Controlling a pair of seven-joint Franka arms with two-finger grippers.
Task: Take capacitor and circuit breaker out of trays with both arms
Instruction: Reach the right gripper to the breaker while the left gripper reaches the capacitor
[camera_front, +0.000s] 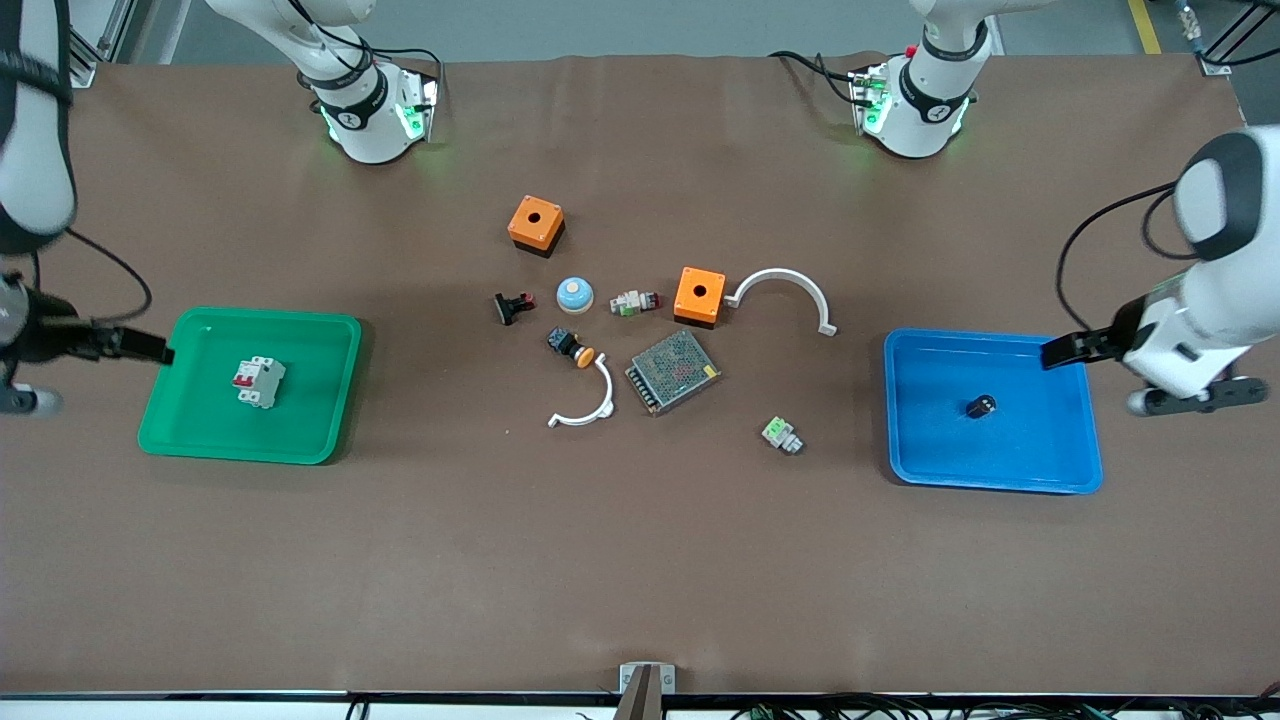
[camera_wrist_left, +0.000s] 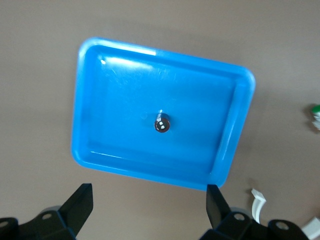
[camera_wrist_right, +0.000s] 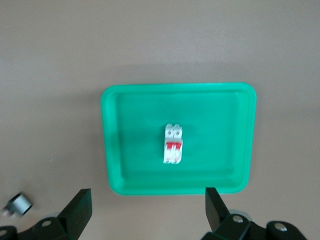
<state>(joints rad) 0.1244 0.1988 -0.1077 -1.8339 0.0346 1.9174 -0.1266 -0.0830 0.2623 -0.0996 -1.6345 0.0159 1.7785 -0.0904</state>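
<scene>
The capacitor (camera_front: 981, 406), a tiny black cylinder with a shiny end, lies in the middle of the blue tray (camera_front: 1060, 470) at the left arm's end of the table. In the left wrist view it (camera_wrist_left: 162, 123) sits in the tray (camera_wrist_left: 100, 100). The white breaker (camera_front: 259, 382) with red levers lies in the green tray (camera_front: 300, 440) at the right arm's end, and shows in the right wrist view (camera_wrist_right: 173, 144) in that tray (camera_wrist_right: 130, 110). My left gripper (camera_front: 1065, 353) (camera_wrist_left: 149, 196) is open and empty, up beside the blue tray. My right gripper (camera_front: 150, 347) (camera_wrist_right: 147, 197) is open and empty, up beside the green tray.
Between the trays lie two orange boxes (camera_front: 536, 225) (camera_front: 699, 295), two white arcs (camera_front: 785, 290) (camera_front: 590, 408), a metal mesh box (camera_front: 673, 371), a blue-domed button (camera_front: 575, 294), a black push-button with orange cap (camera_front: 570, 347), a black-and-red switch part (camera_front: 513, 306) and two white-and-green connectors (camera_front: 782, 435) (camera_front: 636, 301).
</scene>
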